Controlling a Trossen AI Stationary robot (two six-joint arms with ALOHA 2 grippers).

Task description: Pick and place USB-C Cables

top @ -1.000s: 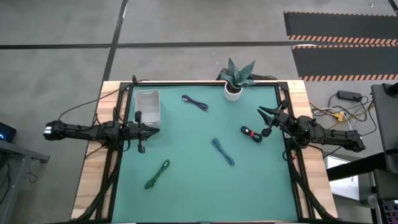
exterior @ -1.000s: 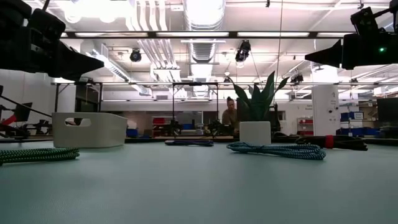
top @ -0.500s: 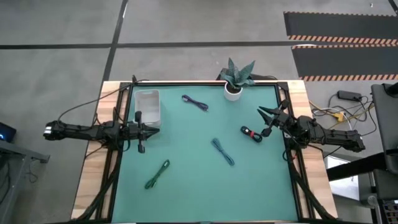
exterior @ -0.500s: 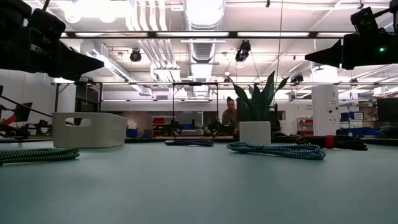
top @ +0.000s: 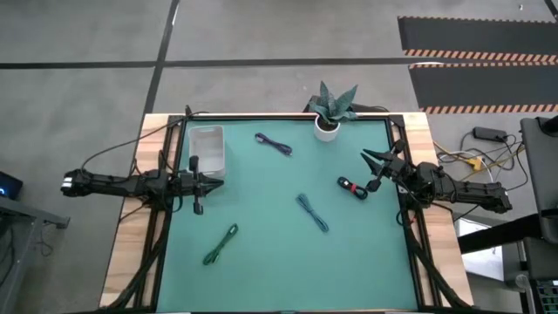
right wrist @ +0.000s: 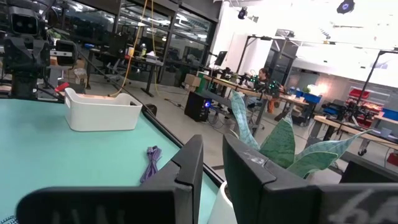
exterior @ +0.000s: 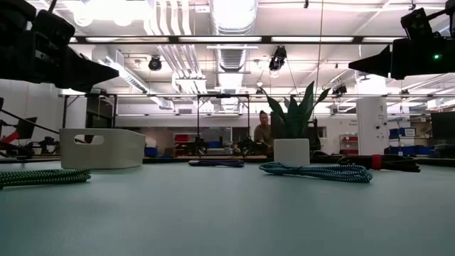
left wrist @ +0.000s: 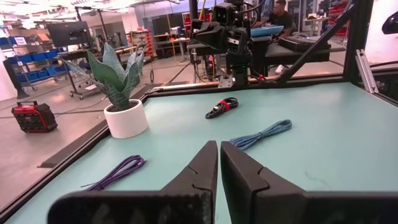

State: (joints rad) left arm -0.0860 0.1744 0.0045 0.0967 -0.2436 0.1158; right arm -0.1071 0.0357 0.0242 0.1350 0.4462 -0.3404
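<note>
Unlabelled cables [top: 311, 212], no legible writing

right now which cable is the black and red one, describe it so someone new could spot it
Start at the green mat and go to its right edge, where the right gripper hangs. Just inward of those fingers lies the black and red cable, a short dark bundle. It is the only cable with a red band; the others are plain purple, blue and green.
</note>
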